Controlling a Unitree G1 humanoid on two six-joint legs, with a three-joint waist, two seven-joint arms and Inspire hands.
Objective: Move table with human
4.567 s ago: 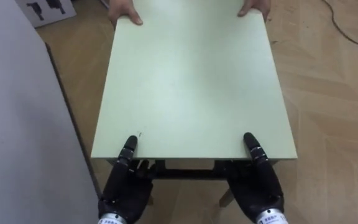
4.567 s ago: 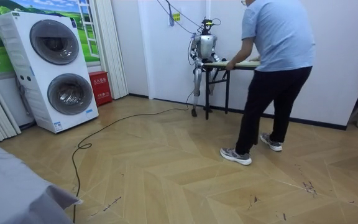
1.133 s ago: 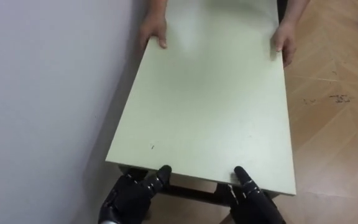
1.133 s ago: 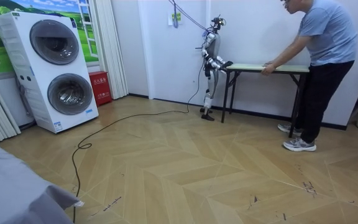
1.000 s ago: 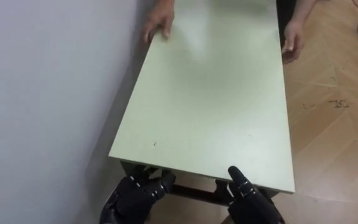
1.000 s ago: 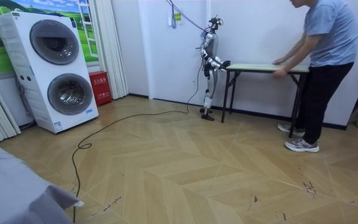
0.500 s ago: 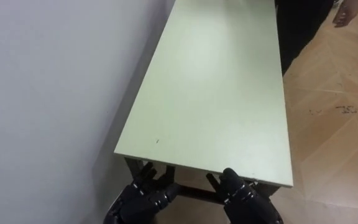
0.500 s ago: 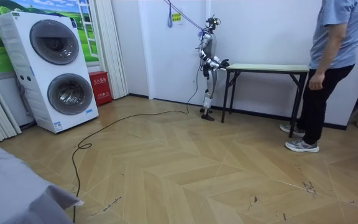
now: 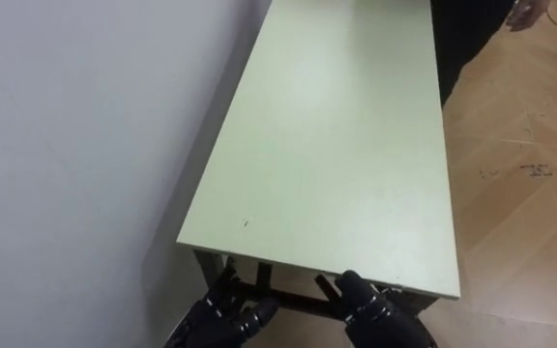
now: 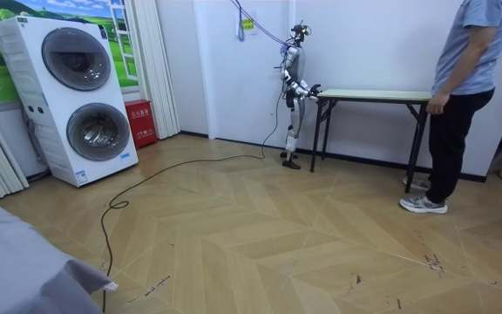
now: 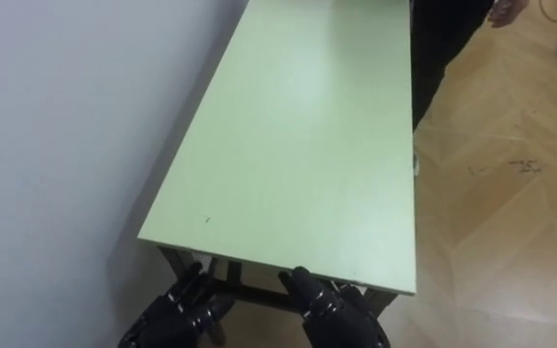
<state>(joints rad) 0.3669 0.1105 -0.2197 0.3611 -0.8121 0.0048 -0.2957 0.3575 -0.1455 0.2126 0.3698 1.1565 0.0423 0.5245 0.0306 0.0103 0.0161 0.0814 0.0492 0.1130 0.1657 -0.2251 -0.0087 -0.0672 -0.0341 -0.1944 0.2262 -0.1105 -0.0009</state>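
Left eye view first: we look down the length of the table point(image 9: 337, 145), its pale green surface running away from us with one long edge close beside the white wall point(image 9: 75, 145) on the left. Along the other long edge lies the wooden floor point(image 9: 520, 232). Below the near end, at the bottom of the view, we see both of the robot's dark hands. The left hand point(image 9: 219, 319) sits just under the near left corner, its fingers spread and pointing up towards the edge, holding nothing. The right hand point(image 9: 380, 314) sits below the right part of that edge; it is spread open too. Between the two hands runs a bar of the table's dark frame point(image 9: 294, 302), and we cannot tell whether either hand touches it. At the far end stands a person point(image 10: 464, 70) in dark trousers, and the person's hand point(image 9: 522, 14) hangs off to the right of the surface, apart from it.

In the room view we find the table standing on its legs on the floor, against the wall, with the robot upright at the end towards the room view's left, arms reaching forward to that end, and the person upright at the opposite end. A stacked washer and dryer point(image 10: 68, 96) stands well apart at the room view's left.
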